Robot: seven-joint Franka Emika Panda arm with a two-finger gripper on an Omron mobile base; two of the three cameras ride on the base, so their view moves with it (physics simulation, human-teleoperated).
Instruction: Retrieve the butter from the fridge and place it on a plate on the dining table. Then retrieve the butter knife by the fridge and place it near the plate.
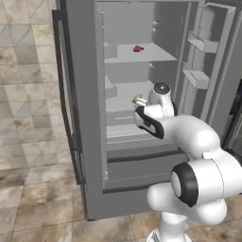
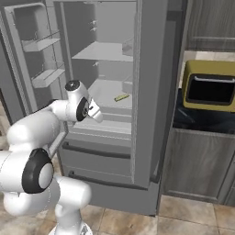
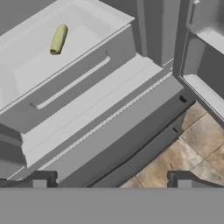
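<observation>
The fridge stands with both upper doors swung open. The butter, a small pale yellow stick, lies on the lower white shelf inside; it is also seen as butter and, partly behind my hand, as butter. My gripper is open and holds nothing. It hovers in front of the fridge's lower shelves and drawer, short of the butter and apart from it. From the right, the gripper points into the fridge. The plate, the dining table and the butter knife are out of view.
A small red item lies on the upper shelf. Door bins line the right door and door bins the left one. A yellow oven sits on a black counter right of the fridge. The floor is tiled.
</observation>
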